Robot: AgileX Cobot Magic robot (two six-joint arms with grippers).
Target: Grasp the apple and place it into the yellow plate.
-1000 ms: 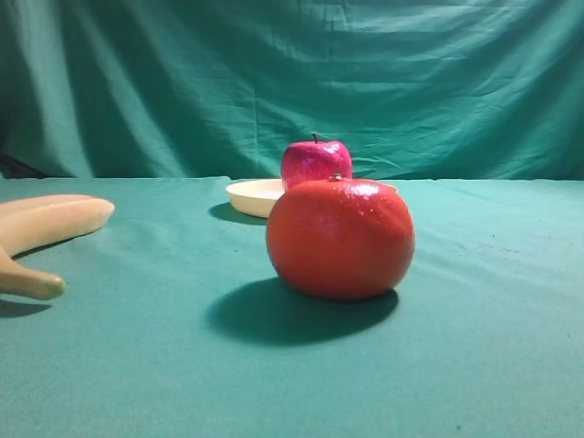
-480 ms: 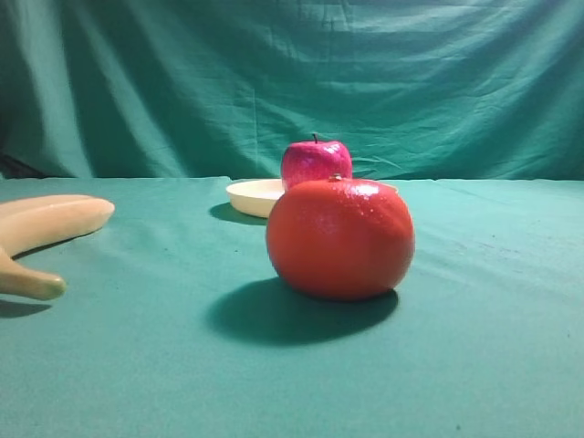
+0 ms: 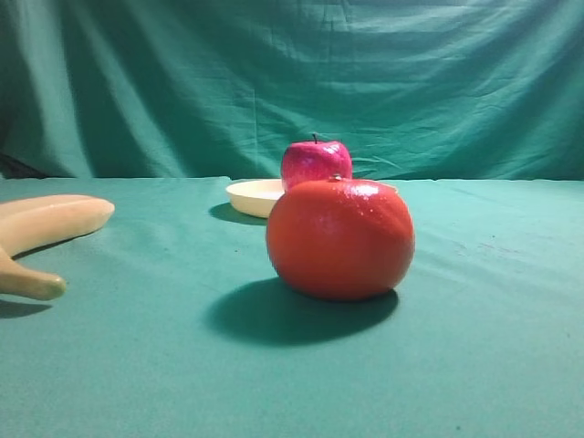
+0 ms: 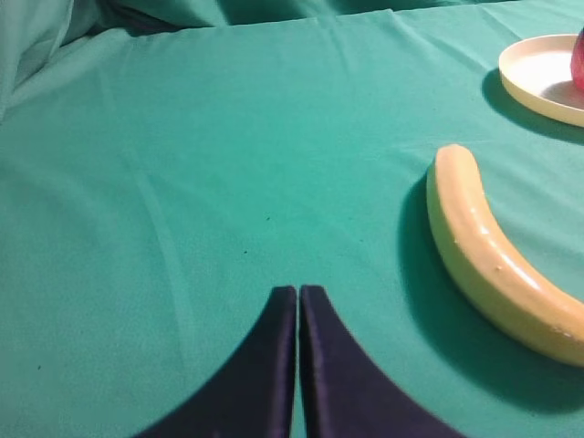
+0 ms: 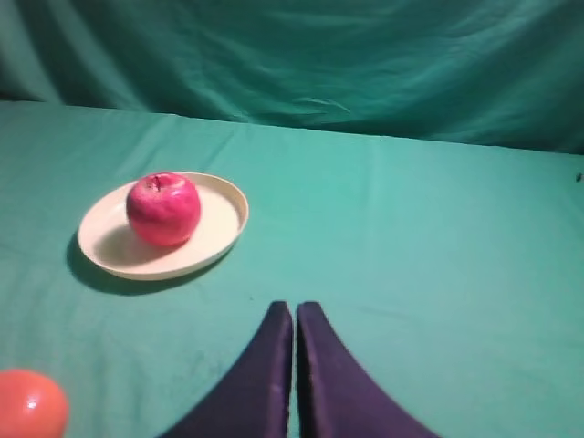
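Nearest us, both grippers, left (image 4: 298, 290) and right (image 5: 294, 307), are hovering with jaws pressed together, holding nothing. Beyond the red tomato (image 3: 339, 239) and banana (image 4: 493, 260), the apple (image 5: 163, 208) is sitting in the yellow plate (image 5: 219, 228) toward the bench's far edge, so we are judging placement complete.

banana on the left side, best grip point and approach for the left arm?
Take the banana at mid-length, across its narrow width, coming straight down from above. It lies flat on the green cloth as a long curved bar, so the middle is the most even section and balances both ends. The left gripper is shut beside it and would need to open first and turn across the curve.
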